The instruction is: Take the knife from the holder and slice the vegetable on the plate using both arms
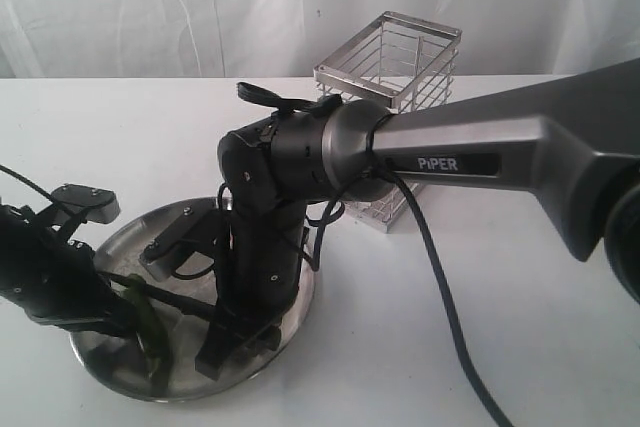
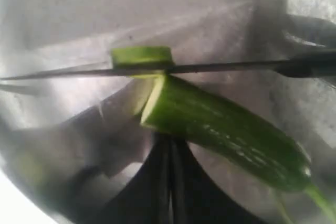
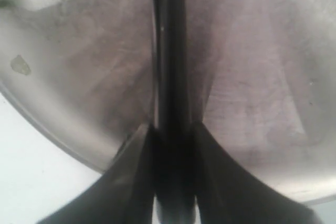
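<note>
The steel plate (image 1: 170,217) lies at the front left with both grippers over it. In the left wrist view the green vegetable (image 2: 226,129) rests on the plate (image 2: 79,19), cut through at its blunt end. A short cut piece (image 2: 140,56) lies just beyond the black knife (image 2: 220,67), whose blade stands in the cut. My left gripper (image 2: 169,140) is shut, its tips against the vegetable (image 1: 140,312) beside the cut. My right gripper (image 3: 170,127) is shut on the knife (image 3: 169,51) by its handle, above the plate (image 3: 252,77). The wire holder (image 1: 390,77) stands behind.
The grey PiPER arm (image 1: 500,162) reaches in from the right across the white table, with a black cable (image 1: 440,287) hanging from it to the front edge. A white curtain (image 1: 150,7) closes off the back.
</note>
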Tool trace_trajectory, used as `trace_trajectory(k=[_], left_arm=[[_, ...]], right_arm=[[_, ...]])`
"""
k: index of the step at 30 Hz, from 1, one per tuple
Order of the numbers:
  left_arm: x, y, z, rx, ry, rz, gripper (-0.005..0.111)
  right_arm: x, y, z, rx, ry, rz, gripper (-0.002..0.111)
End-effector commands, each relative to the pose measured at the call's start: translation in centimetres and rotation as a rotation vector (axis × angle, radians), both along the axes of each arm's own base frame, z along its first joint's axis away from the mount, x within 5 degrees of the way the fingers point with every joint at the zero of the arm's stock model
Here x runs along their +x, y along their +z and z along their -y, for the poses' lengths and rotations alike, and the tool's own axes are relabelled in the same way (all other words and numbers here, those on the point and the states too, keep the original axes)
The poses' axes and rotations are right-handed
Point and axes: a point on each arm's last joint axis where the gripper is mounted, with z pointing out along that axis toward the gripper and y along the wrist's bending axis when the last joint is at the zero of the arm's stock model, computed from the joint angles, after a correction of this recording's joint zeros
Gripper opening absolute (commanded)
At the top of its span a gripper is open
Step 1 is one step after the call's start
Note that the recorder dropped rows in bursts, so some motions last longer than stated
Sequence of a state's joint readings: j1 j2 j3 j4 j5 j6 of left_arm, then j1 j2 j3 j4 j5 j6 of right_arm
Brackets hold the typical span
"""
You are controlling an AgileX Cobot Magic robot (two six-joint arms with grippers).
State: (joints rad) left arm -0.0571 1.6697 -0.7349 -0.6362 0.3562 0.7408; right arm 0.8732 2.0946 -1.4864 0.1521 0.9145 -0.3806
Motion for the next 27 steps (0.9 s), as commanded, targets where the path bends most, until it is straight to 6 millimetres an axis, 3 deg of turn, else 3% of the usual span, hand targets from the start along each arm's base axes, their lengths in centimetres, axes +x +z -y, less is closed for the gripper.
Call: trace_trajectory(k=[1,21,27], left_arm=[[0.2,0.2,0.4,-0.012,-0.007,-0.004,0.000],[1.2,1.6,-0.3,0.089,-0.029,-0.030,0.000],[1.1,2.6,-0.3,0.084,-0.013,0.005,0.000]], right_arm=[[-0.1,0.2,0.3,-0.042,0.031,0.004,0.000],[0.1,0.1,1.8,-0.211,0.077,0.020,0.000],[0.4,2.0,1.8,-0.180,0.065,0.088,0.000]])
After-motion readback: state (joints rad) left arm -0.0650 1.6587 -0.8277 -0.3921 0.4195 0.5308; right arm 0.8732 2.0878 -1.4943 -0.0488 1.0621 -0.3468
